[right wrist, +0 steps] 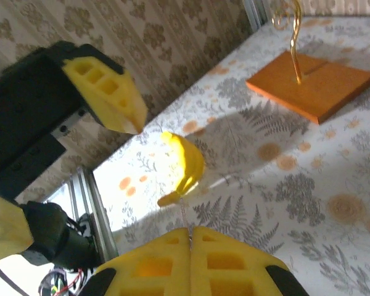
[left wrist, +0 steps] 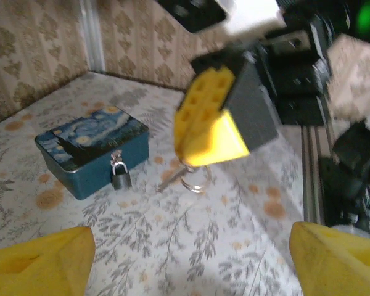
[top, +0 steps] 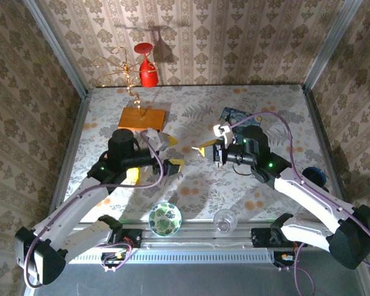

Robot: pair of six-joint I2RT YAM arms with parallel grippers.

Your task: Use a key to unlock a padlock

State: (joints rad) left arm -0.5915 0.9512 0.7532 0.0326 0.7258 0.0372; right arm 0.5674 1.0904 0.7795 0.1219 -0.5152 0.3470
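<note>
Right gripper (left wrist: 200, 161), frame centre, pinched shut on thin dark ringed key (left wrist: 172, 180). Left gripper (left wrist: 191, 250) gapes, empty. Small grey metal padlock (left wrist: 119, 175) hangs left-centre on blue painted tin (left wrist: 80, 151). Carrying step, seemingly; next calls for handing key to left gripper.

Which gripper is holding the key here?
The right gripper, fingers pinched shut on the key; the left gripper stands open and holds nothing.

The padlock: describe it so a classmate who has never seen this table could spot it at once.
On the floral table, find the blue tin painted with a starry night sky. The padlock sits at the middle of its front wall: small, silvery-grey metal with a looped shackle, far smaller than the tin.
</note>
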